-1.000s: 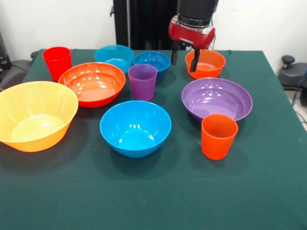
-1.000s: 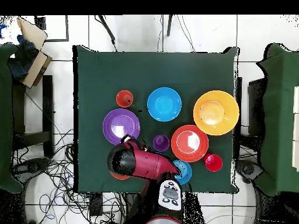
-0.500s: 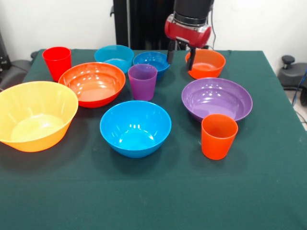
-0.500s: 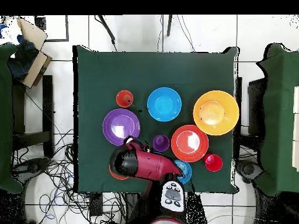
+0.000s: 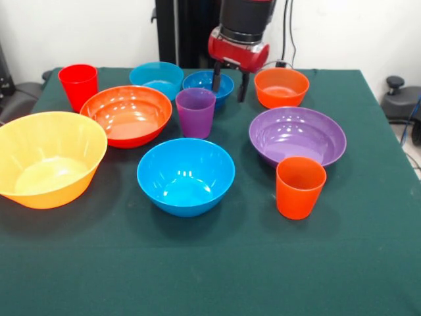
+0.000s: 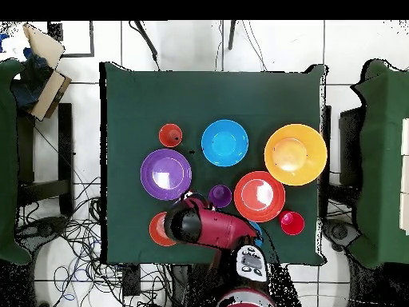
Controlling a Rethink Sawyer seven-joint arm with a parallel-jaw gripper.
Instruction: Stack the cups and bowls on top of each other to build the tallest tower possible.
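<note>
front view: upper middle of the frame, the hand (image 5: 229,78) hangs spread and empty, fingers straddling the right rim of the small blue bowl (image 5: 205,83), purple cup (image 5: 195,112) just below-left, small orange bowl (image 5: 281,87) to its right. nothing is stacked yet on the desk (image 5: 368,250). the purple cup looks likeliest next.

The place reads as a robotics lab, since a red and black arm (image 5: 240,29) on a pedestal stands at a green-clothed surface (image 5: 368,250) set on a white tiled floor (image 6: 184,44), with loose cables (image 6: 76,248) trailing around it and further green-covered tables (image 6: 383,160) at either side.
</note>
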